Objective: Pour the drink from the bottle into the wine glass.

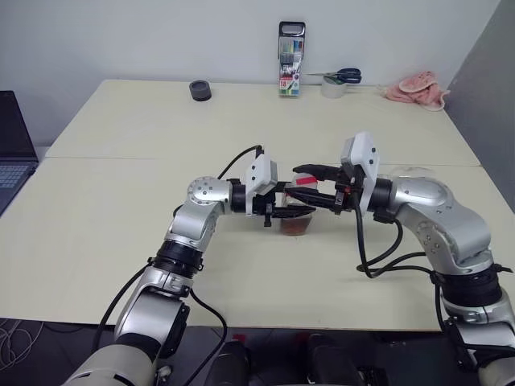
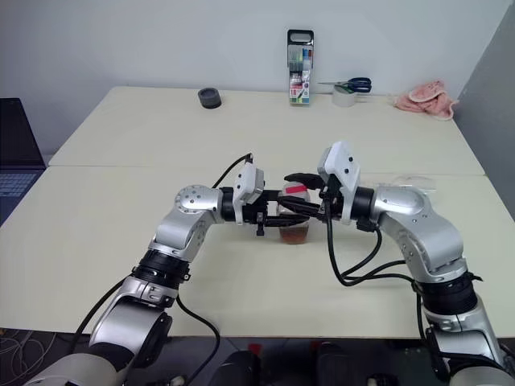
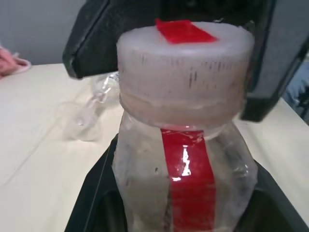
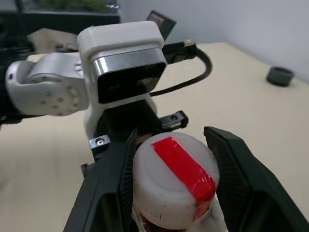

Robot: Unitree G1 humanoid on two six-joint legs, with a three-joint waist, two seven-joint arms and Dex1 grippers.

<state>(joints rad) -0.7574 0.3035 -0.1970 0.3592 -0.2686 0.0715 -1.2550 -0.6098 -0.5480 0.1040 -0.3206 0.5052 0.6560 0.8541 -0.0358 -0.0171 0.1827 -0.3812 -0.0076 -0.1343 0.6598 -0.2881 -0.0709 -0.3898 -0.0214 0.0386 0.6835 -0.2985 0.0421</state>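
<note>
The bottle (image 3: 183, 159) stands upright near the middle of the cream table (image 1: 121, 201), its base on the tabletop, with reddish-brown drink (image 1: 296, 226) showing in its lower part. A red strip runs up its clear body and across the top of its whitish cap (image 4: 174, 181).

The left gripper (image 1: 291, 212) reaches in level from the left side, and its jaws are closed on the bottle's body below the cap. The right gripper (image 4: 176, 159) comes in level from the right, higher up, with one black jaw on each side of the cap; whether the jaws actually press on the cap cannot be told.

The wine glass (image 3: 84, 118) lies on its side on the table beyond the bottle, near the right arm.

At the far edge of the table are a marker set (image 1: 291, 59), scissors (image 1: 342, 76), a tape roll (image 1: 333, 88), a pink cloth (image 1: 418, 88) and a small dark round object (image 1: 200, 90).
</note>
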